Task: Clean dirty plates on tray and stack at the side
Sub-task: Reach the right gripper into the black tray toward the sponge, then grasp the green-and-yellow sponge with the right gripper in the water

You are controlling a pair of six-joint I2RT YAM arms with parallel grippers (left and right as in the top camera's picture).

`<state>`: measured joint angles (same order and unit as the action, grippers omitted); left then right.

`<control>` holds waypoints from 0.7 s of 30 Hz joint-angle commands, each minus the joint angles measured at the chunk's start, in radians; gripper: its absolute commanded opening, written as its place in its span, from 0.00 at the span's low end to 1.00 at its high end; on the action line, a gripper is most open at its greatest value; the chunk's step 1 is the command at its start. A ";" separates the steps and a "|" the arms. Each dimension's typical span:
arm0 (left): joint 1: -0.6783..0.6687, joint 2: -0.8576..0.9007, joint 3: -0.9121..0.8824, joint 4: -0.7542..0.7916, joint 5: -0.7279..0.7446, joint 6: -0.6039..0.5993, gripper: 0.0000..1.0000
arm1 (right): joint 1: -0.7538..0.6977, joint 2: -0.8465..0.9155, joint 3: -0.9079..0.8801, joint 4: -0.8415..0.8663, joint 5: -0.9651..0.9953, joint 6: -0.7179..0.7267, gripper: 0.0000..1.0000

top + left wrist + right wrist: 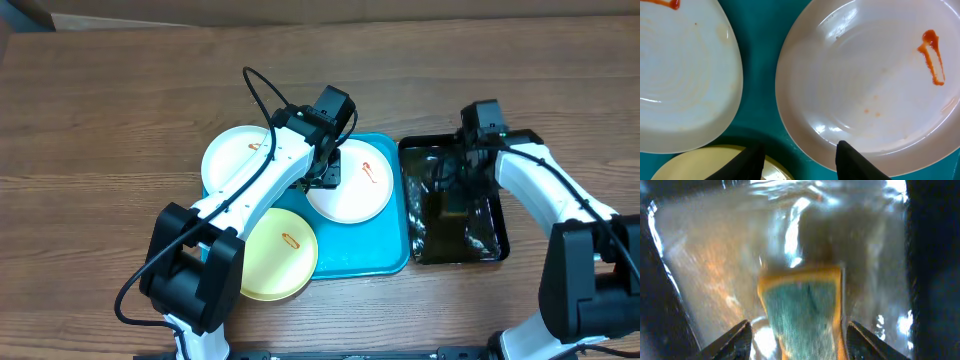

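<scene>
Three plates lie on or at the turquoise tray (392,252). A white plate (358,192) with an orange-red smear sits in its middle. A second white plate (232,155) lies at the left and overhangs the rim. A pale yellow-green plate (282,258) with a smear lies at the front left. My left gripper (326,172) is open and empty, low over the tray between the plates. In the left wrist view the left gripper (800,164) spans the smeared plate's rim (875,85) and the yellow-green plate (705,162). My right gripper (800,342) is open around a sponge (802,310).
A glossy black tray (495,235), wet inside, stands right of the turquoise tray and holds the green-and-yellow sponge (447,207). My right arm reaches into it from the right. Bare wooden table lies all round.
</scene>
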<state>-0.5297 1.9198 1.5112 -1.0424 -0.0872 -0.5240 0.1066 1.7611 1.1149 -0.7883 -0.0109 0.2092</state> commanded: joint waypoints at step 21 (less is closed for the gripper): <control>0.001 0.000 -0.048 0.023 -0.006 -0.007 0.39 | 0.004 0.022 -0.039 0.125 -0.017 0.000 0.55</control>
<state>-0.5297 1.9198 1.5043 -1.0325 -0.0872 -0.5240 0.1070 1.7779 1.0466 -0.6785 -0.0219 0.2092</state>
